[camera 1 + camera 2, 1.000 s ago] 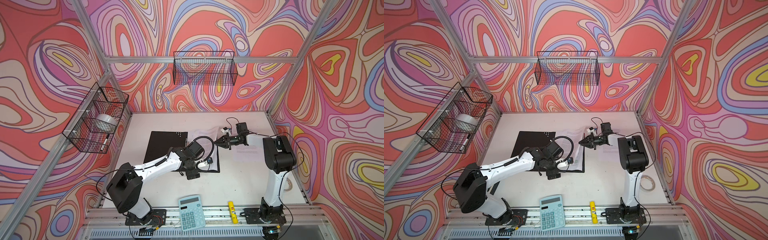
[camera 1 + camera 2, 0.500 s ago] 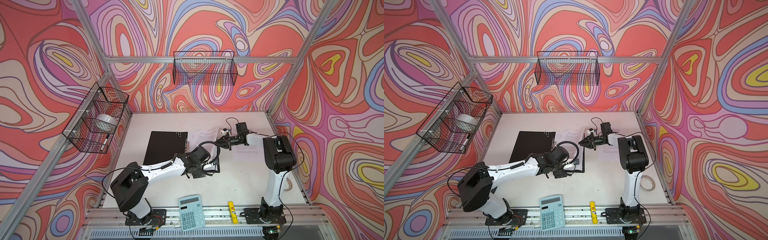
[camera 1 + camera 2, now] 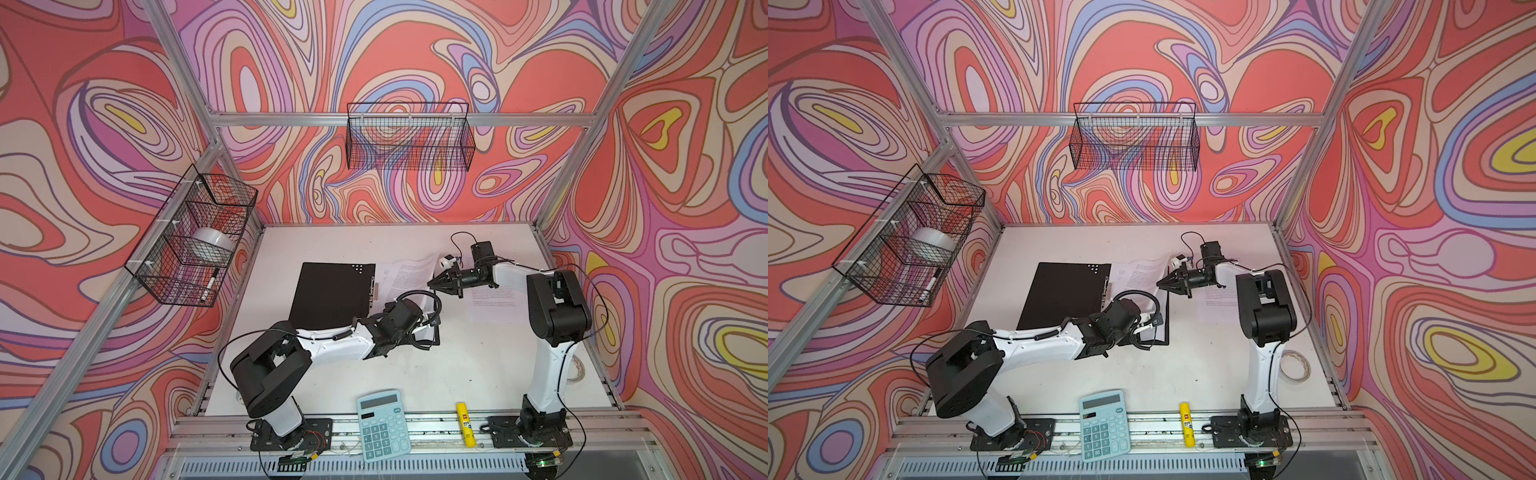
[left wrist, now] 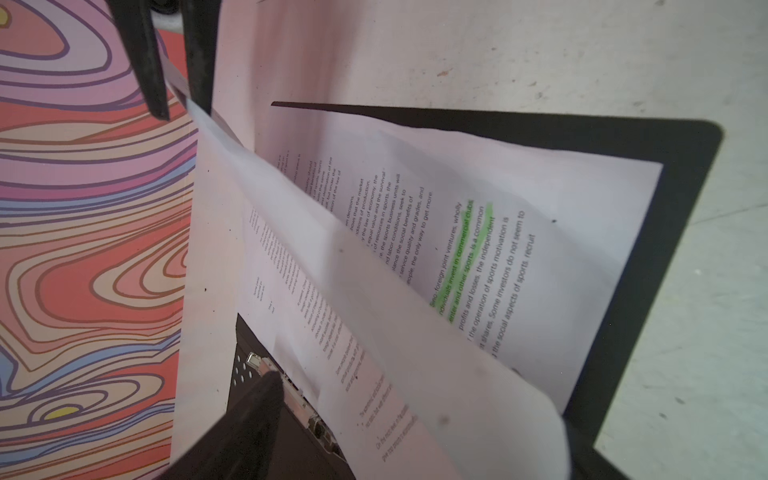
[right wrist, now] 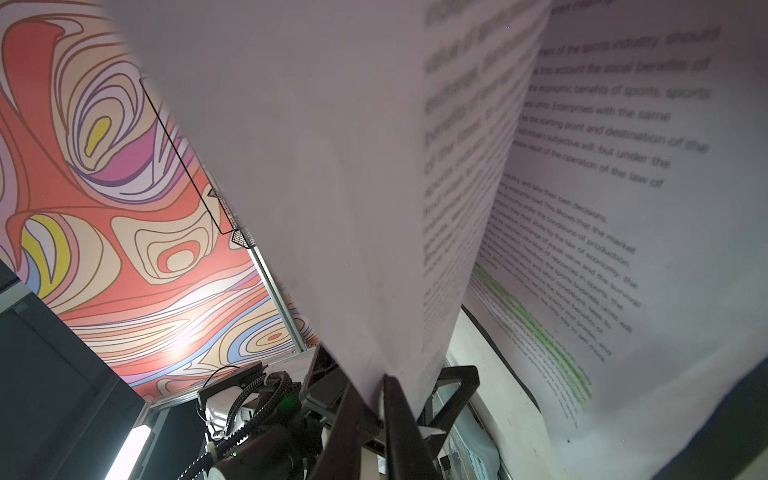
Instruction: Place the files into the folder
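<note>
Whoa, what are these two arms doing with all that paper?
The robot is loading the files into the open folder. Its right hand is shut on their edge, holding the top sheets lifted off the green-highlighted page lying in the folder. Its left hand is open, low by the clip bar.

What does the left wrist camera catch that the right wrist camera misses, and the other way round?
Only the left wrist view shows the clip bar. Only the right wrist view shows the left arm and a basket corner. Both show the right gripper pinching a raised sheet, with the green-highlighted page lying below it.
</note>
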`<state>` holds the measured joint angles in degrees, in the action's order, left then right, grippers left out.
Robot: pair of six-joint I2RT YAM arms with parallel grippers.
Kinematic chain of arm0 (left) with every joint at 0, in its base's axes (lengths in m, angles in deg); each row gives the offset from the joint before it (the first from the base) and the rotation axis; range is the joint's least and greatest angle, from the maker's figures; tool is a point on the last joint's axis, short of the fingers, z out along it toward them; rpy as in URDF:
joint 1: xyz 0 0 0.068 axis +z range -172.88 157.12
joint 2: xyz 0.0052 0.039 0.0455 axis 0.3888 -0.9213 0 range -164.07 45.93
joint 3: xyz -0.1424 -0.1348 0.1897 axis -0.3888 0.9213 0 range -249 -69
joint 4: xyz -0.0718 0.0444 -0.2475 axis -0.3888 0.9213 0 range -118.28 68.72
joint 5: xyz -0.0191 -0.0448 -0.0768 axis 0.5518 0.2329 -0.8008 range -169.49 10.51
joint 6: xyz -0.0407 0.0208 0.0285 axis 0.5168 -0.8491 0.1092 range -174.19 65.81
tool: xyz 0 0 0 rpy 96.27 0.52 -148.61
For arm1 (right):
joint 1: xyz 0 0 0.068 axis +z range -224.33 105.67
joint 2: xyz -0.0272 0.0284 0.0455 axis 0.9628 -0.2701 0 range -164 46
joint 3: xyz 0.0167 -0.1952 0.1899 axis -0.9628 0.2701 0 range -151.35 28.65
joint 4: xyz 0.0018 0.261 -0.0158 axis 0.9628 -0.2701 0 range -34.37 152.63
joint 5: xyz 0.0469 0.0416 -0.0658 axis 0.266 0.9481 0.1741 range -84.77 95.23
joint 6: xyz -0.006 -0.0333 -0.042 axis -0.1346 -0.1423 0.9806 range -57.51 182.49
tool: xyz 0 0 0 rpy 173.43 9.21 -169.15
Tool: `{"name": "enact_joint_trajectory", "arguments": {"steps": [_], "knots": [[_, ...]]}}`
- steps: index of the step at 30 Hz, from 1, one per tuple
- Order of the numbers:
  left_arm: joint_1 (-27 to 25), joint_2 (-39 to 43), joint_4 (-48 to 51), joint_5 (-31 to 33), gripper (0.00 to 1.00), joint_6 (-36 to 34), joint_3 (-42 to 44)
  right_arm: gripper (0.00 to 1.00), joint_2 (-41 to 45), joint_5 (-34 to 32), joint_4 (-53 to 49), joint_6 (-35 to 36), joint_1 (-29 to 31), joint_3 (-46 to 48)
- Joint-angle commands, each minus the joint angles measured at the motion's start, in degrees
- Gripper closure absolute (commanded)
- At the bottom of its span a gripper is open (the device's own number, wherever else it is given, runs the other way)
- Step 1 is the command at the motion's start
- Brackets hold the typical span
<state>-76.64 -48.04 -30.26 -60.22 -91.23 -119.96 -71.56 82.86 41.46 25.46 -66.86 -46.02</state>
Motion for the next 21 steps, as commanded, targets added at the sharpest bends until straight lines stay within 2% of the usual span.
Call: {"name": "enact_joint_trajectory", "arguments": {"steps": [1,6,12,18,21], "knots": [[-0.38,0.17,0.14,1.48,0.26,1.40,-1.00,0.88,-1.09,0.71,-2.71,2.38,-0.30,-0.93],[-0.41,0.55,2.06,0.95,0.43,2.53,-0.68,0.87,-1.65,0.63,-3.44,3.19,-0.32,-0.77],[-0.45,0.13,3.14,0.75,0.85,3.52,-1.10,0.86,-1.50,0.48,-3.89,3.98,-0.33,-0.47],[-0.38,-0.42,5.89,-0.36,0.91,5.41,-2.71,0.66,-0.12,-0.71,-3.96,3.71,-0.28,0.86],[-0.38,-0.90,8.34,-2.06,0.93,7.27,-3.74,0.61,1.84,-1.66,-4.56,4.17,-0.26,2.44]]}}
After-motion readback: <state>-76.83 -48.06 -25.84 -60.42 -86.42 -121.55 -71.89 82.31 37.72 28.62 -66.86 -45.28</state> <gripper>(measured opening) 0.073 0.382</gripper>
